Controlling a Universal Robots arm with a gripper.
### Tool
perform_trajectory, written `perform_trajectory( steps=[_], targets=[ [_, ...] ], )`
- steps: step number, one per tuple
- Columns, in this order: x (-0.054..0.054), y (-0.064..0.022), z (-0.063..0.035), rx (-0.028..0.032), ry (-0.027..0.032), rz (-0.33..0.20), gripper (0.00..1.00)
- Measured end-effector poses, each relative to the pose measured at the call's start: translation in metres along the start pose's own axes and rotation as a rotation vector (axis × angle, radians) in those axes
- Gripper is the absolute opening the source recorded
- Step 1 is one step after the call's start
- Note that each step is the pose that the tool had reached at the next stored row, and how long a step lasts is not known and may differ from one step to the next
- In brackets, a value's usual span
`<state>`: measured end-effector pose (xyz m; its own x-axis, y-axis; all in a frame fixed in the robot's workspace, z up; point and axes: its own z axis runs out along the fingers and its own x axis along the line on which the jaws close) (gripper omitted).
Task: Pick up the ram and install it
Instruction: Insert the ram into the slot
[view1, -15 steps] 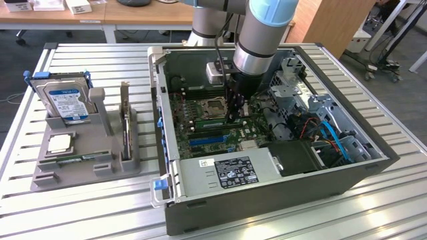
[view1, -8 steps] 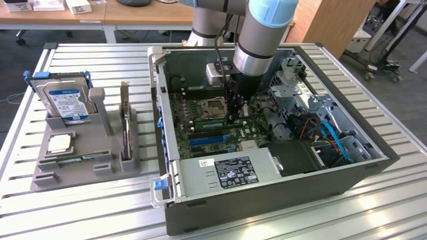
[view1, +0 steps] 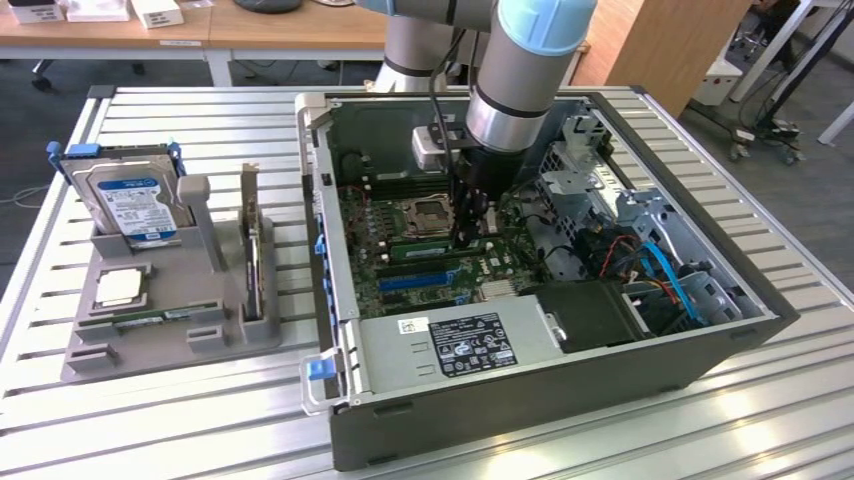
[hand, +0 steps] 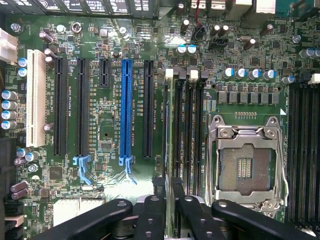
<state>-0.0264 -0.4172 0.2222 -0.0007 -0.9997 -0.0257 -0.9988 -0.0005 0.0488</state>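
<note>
One labelled power supply (view1: 454, 345) fills the near end of the open computer case (view1: 534, 410), which lies on the slatted worktop (view1: 160, 430). Just beyond it, over the motherboard (view1: 400, 262), the claw (view1: 467, 238) is down at the memory slots beside the empty processor socket (view1: 424, 213).

In the wrist view the claw (hand: 170, 206) straddles the ram (hand: 170, 145). The stick stands edge-on in the memory slot nearest the long black expansion slots, with a white latch (hand: 169, 74) at its far end. Whether the claw clamps the stick or is free of it, I cannot tell.

By this, the pickup and carry look done and the ram is in its slot. Whether it is pressed fully home and latched is not clear.

Farther back, at the exterior view's left, a hard drive (view1: 131, 205) stands in a grey holder (view1: 160, 350).
</note>
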Motion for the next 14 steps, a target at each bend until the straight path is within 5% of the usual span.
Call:
perform_trajectory(
  steps=[6, 14],
  targets=[
    [0.0, 0.0002, -0.0031, 0.0, 0.0, 0.0, 0.19],
    [-0.001, 0.0015, -0.0291, 0.0, 0.0001, 0.0, 0.19]
  ],
)
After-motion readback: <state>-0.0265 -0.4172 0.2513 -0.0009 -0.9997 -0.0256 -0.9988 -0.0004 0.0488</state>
